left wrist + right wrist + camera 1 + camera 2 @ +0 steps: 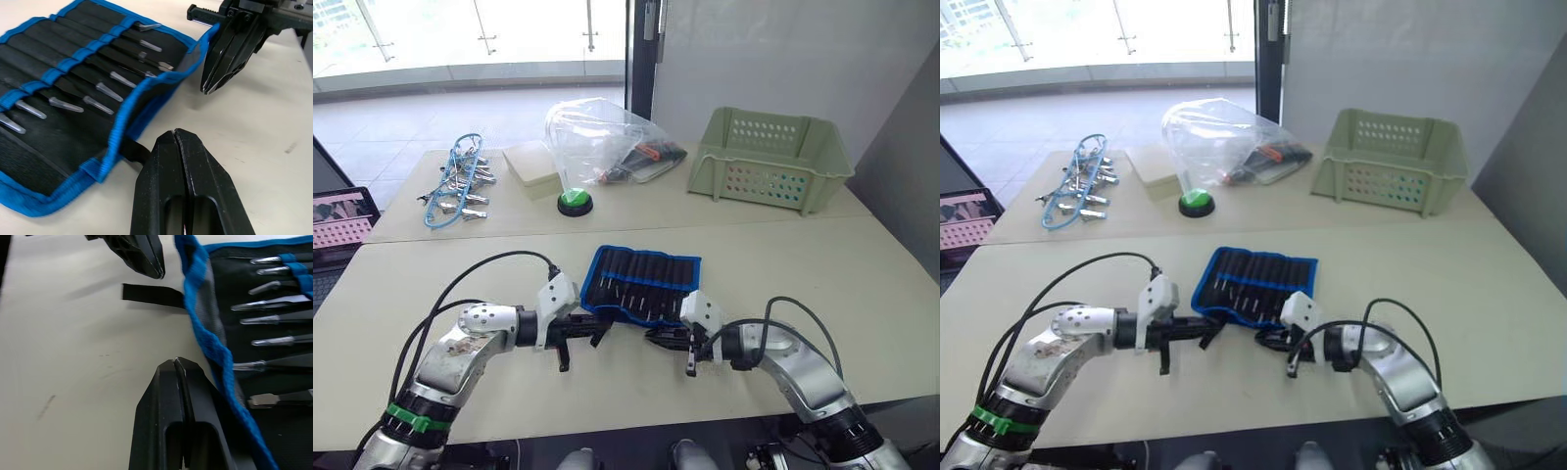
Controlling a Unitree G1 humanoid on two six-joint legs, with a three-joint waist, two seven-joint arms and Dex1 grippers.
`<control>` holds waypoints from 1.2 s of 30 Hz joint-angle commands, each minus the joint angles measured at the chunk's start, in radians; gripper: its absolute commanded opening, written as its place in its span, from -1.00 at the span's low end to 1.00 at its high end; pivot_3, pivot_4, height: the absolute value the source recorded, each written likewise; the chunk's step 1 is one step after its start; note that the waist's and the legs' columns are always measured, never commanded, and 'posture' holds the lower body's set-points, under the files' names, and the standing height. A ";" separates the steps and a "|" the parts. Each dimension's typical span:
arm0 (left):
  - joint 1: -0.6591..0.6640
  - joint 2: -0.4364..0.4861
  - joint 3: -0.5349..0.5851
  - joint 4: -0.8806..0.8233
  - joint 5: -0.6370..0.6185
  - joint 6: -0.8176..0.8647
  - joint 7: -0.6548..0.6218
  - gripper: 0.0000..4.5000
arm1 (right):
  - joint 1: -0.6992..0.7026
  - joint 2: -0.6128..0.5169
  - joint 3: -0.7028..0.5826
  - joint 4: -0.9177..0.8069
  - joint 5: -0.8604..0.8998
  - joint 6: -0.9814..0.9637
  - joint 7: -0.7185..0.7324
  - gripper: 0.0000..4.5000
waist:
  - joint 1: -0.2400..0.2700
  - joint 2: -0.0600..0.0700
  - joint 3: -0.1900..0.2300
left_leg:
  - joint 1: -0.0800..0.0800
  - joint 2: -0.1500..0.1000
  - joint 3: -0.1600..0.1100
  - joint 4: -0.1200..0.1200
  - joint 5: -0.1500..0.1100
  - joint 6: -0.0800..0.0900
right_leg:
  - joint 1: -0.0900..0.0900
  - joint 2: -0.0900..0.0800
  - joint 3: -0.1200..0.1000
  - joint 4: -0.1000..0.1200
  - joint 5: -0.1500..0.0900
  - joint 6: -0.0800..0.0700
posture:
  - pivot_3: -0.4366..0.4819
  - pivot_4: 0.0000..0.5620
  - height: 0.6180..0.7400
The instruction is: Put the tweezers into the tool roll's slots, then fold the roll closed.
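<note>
The tool roll (642, 280) lies open on the near table, black with blue edging. Several tweezers (103, 91) sit in its slots (73, 66), silver tips pointing toward me; their tips (266, 319) also show in the right wrist view. A black strap (152, 295) sticks out from the roll's near edge onto the table. My left gripper (603, 333) is shut and empty, its tip (174, 134) just off the roll's near left corner by the strap. My right gripper (652, 337) is shut and empty, its tip (175, 363) beside the blue near edge. The two tips face each other a short way apart.
On the far table stand a green slotted basket (770, 159), a clear plastic bag (603, 137) with tools inside, a green button (575, 202), a beige box (530, 163) and silver clamps on blue cord (458, 182). A laptop (337, 221) sits at the far left.
</note>
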 commanded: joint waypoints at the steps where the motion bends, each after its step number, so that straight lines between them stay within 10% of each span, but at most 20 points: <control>1: -0.039 -0.029 -0.007 0.049 0.030 -0.052 0.017 -0.99 | -0.026 0.022 -0.034 0.023 -0.017 -0.046 -0.036 -1.00 | 0.000 0.000 0.000 | 0.000 0.000 0.000 0.000 0.000 0.000 | 0.000 0.000 0.000 0.000 0.000 0.000 | -0.05 -0.47 1.00; 24: -0.088 -0.158 -0.030 0.315 0.169 -0.118 0.109 -0.99 | -0.077 0.088 -0.111 0.253 -0.181 -0.283 -0.277 -1.00 | 0.001 0.000 0.000 | 0.009 0.000 -0.001 0.000 0.000 0.000 | 0.010 0.000 -0.001 0.000 0.000 0.000 | -0.05 -0.47 1.00; 36: -0.086 -0.179 -0.021 0.314 0.167 -0.101 0.114 -0.99 | -0.026 0.162 -0.039 0.138 -0.077 -0.294 -0.126 -1.00 | 0.000 0.000 0.000 | 0.013 0.001 -0.001 -0.002 0.000 0.001 | 0.014 0.001 0.000 -0.001 0.000 0.000 | -0.05 -0.47 1.00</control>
